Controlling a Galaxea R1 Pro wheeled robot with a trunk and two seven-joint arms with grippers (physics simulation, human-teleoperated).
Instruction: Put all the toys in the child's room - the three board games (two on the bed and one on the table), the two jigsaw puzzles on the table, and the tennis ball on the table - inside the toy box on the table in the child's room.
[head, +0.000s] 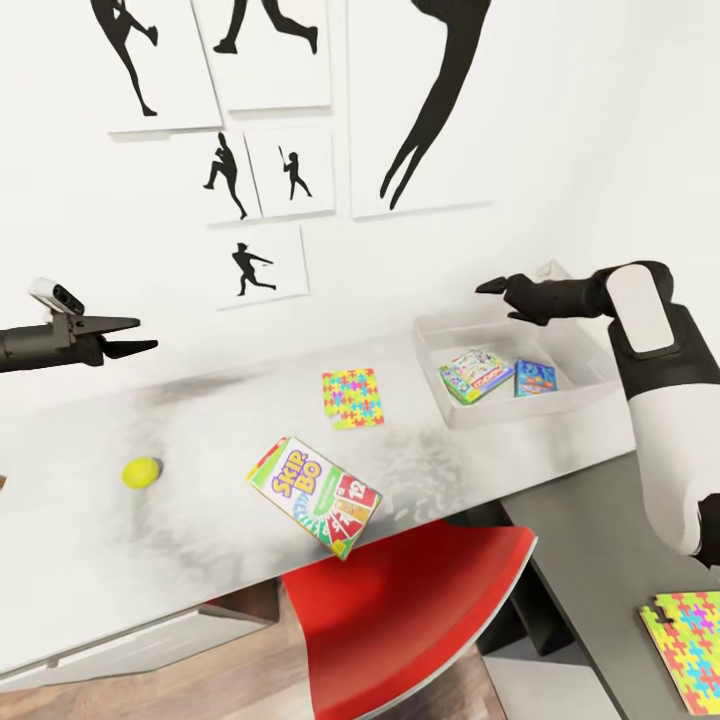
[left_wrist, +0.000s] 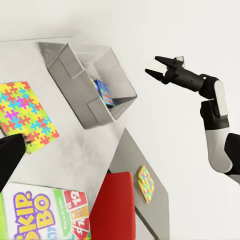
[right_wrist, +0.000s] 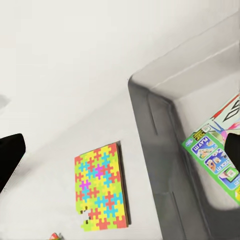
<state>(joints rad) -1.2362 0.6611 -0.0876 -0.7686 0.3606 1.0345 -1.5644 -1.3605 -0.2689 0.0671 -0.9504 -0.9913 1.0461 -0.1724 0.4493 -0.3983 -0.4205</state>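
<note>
The toy box (head: 590, 385) holds two board games (head: 476, 375); both grippers (head: 125, 337) (head: 497, 288) hang empty, jaws apart; head view adds the tennis ball (head: 141, 472).

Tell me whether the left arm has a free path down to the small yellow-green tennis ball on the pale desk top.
Probably yes. The left gripper hangs open above the pale desk top, and the small yellow-green tennis ball lies alone below it; the green-edged SKIP-BO box sits well off to the side.
</note>
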